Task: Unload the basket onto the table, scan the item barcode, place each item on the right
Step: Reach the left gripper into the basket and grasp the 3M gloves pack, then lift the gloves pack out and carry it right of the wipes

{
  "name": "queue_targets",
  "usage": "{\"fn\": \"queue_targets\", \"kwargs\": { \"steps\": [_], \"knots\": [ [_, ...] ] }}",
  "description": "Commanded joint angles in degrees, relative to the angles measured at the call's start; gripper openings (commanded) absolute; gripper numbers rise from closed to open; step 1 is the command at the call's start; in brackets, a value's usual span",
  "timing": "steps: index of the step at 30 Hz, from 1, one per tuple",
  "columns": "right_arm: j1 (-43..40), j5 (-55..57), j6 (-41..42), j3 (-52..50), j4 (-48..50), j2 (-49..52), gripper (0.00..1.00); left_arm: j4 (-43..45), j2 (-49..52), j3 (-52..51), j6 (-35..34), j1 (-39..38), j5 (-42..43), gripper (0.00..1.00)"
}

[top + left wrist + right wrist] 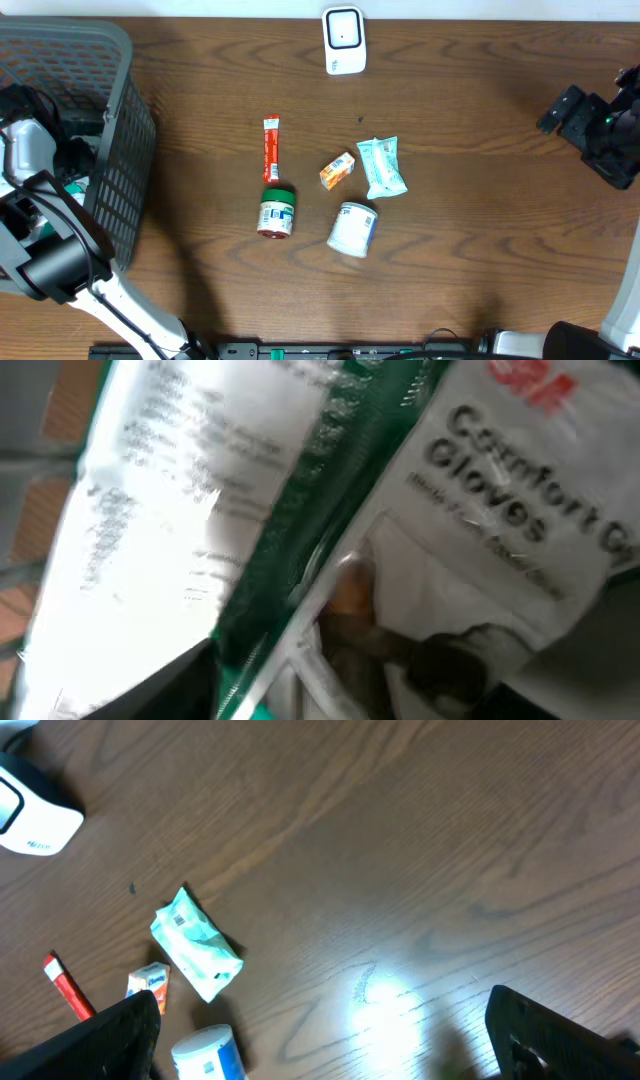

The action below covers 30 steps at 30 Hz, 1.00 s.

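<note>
Left arm (pixel 25 150) is bent down over the rim into the basket (pixel 110 60) at the tabletop's far-left corner. Judging by that, the basket holds the stock and the arm is in there to fetch one piece.

Left wrist view is filled by a 3M gloves pack (pixel 500 510) lying against a white-and-green pack (pixel 180 510). Both are very close and blurred. Left fingers (pixel 150 690): only a dark tip shows at the frame bottom, so I can't tell whether they're clamped on the gloves pack or just around it.

My read: the gloves pack is the item to scan, this is the grab step, and the task is at an early stage.

Scanner (pixel 343 40) stands mid far edge, well apart from the basket, so the pack has to cross the tabletop.

Loose goods sit near the tabletop centre, including a green-lid jar (pixel 277 212) and a white tub (pixel 352 229).

Right arm (pixel 600 130) is folded back over the right edge, out of the way. Right fingers (pixel 560 1040) are spread wide and hold nothing.
</note>
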Motion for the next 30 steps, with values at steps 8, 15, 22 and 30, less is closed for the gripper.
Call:
{"fn": "queue_targets", "kwargs": {
  "steps": [8,15,22,30],
  "knots": [
    [-0.20,0.35,0.44,0.87,-0.04,0.28,0.99,-0.22,3.08,-0.57,-0.92,0.68,-4.98,0.20],
    [-0.20,0.35,0.44,0.87,-0.04,0.28,0.99,-0.55,-1.86,0.07,-2.47,0.50,-4.98,0.07],
    [-0.20,0.35,0.44,0.85,-0.04,0.28,0.99,2.19,-15.93,1.09,-8.50,0.50,-5.01,0.07],
    [-0.20,0.35,0.44,0.87,-0.04,0.28,0.99,7.87,-33.62,1.09,-11.37,0.33,-4.94,0.07]
  ]
}}
